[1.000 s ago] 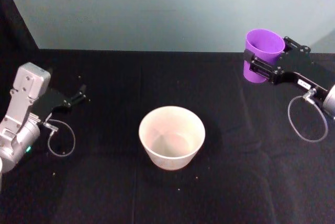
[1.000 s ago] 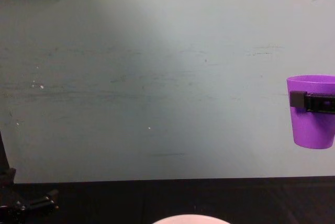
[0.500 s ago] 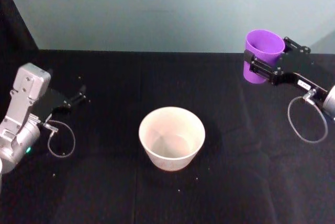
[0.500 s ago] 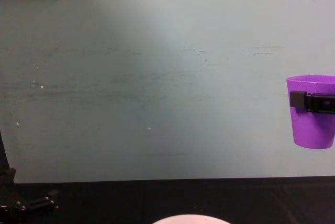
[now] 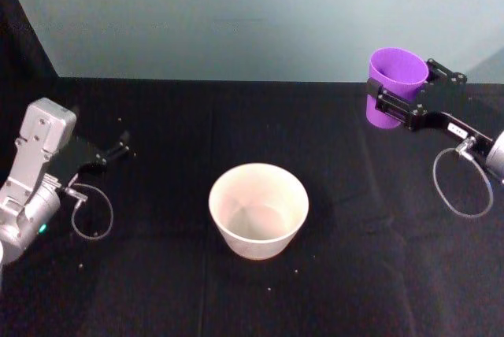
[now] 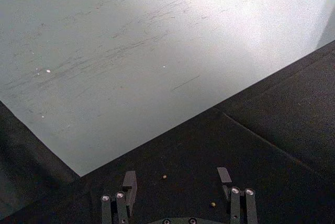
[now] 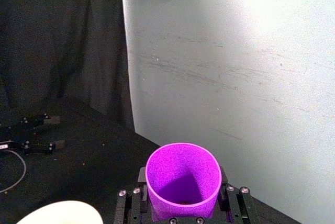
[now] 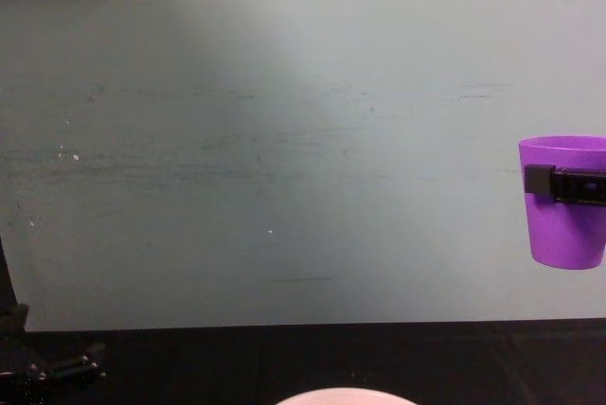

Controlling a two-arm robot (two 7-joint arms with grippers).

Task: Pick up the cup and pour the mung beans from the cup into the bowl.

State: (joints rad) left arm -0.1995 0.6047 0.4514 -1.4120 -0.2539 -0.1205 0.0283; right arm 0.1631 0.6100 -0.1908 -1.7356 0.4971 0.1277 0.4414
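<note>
My right gripper (image 5: 398, 83) is shut on the purple cup (image 5: 391, 77) and holds it upright in the air over the table's far right, well right of the bowl and farther back. The chest view shows the cup (image 8: 566, 230) hanging clear above the table with a black finger (image 8: 559, 184) across its side. In the right wrist view the cup (image 7: 183, 174) sits between the fingers; its bottom is shadowed, so I cannot make out mung beans. The pale bowl (image 5: 252, 244) stands at the table's middle, and its rim (image 8: 346, 396) peeks into the chest view. My left gripper (image 5: 118, 148) rests open at the left.
A black cloth (image 5: 157, 290) covers the table, backed by a pale green wall (image 5: 236, 14). A few loose beans (image 6: 164, 176) lie on the cloth near the left gripper (image 6: 177, 182). Cable loops hang from both wrists (image 5: 461, 183).
</note>
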